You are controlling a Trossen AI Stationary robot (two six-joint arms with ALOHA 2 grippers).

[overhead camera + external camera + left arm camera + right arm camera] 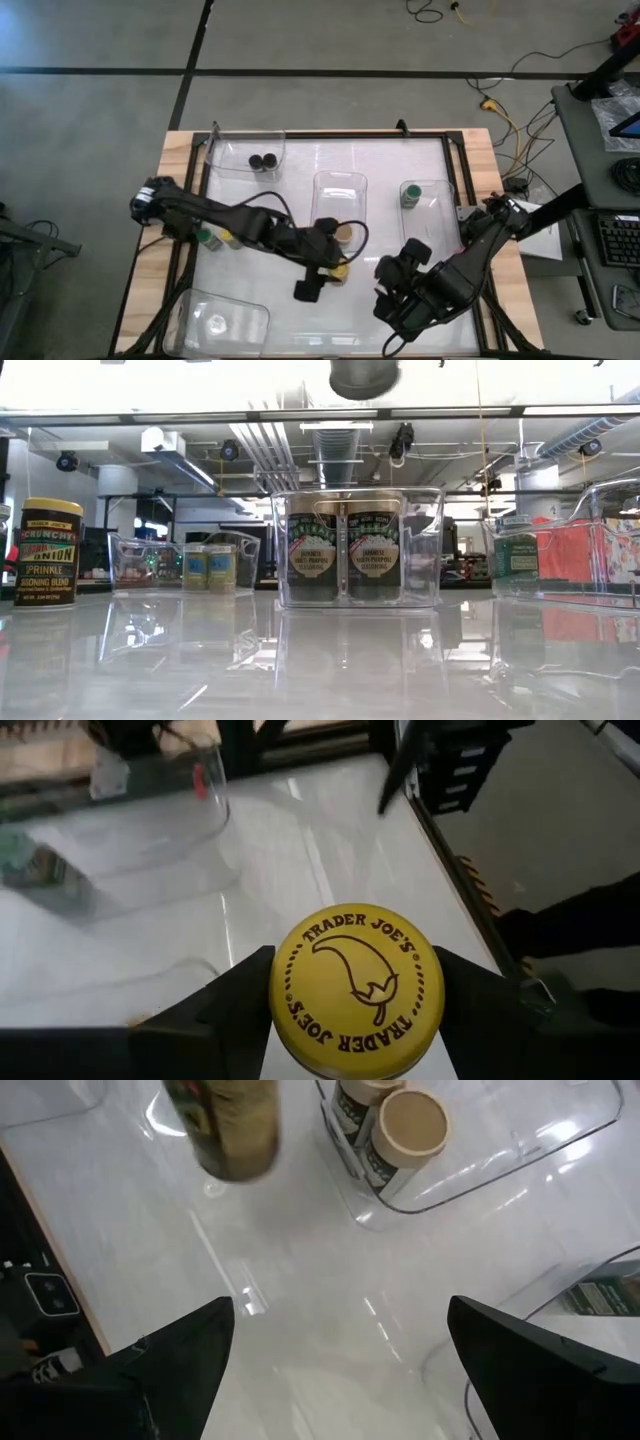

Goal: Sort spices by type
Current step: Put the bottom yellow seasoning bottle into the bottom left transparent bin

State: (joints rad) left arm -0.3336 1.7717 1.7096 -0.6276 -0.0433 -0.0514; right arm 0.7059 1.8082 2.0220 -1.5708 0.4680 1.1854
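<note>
1. My left gripper (355,1010) clamps a yellow-lid jar (357,988) near the middle bin (340,190).
2. My right gripper (340,1350) hangs wide over the surface (300,320), holding nothing.
3. I count two tan-lid jars (395,1125) in that bin.

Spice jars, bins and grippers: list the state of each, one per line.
Yellow-lidded round spice jar: lid on, clamped between the left gripper's fingers.
Two black-lidded jars: upright, inside the far-left clear plastic bin.
Two tan-lidded jars: upright, together in the middle clear bin.
Green-lidded jar: upright in the right clear bin.
Near-left clear bin: contents unclear.
Right gripper: open, holding nothing, above the table.
</note>
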